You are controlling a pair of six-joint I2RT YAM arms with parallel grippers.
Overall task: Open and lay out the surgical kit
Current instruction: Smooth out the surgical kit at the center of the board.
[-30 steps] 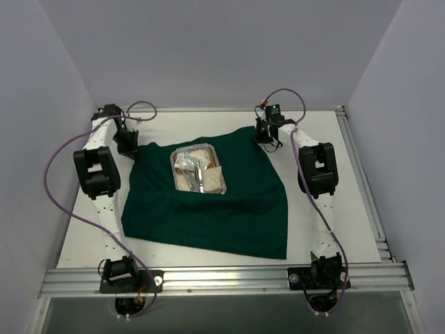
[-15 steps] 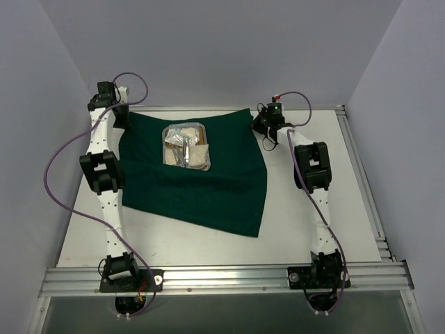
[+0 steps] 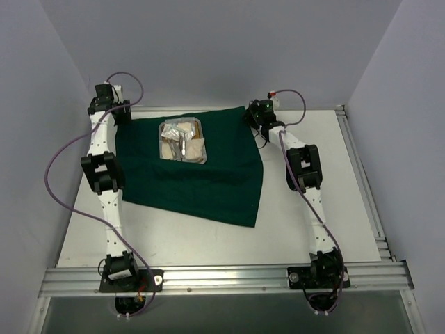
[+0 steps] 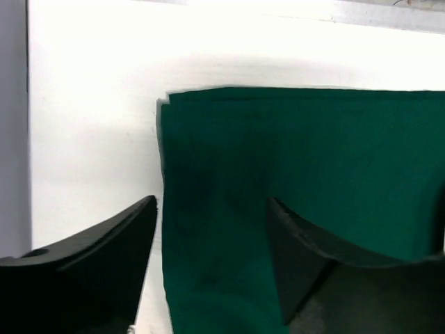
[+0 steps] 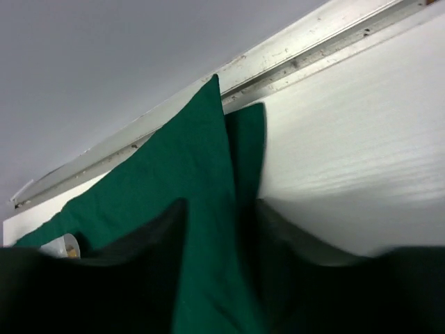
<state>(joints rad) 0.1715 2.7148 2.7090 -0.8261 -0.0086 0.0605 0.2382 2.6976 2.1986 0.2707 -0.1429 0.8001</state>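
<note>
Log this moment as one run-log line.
phase: green cloth spread | left gripper: open at far-left corner | right gripper: open, far-right corner between jaws | tray: on cloth

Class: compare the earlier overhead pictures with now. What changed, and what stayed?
Both arms dragged the green cloth and the tray on it toward the far edge, slightly left. The left hand has opened, releasing its corner; the right hand has an unclear grip. The tray still sits on the cloth.
</note>
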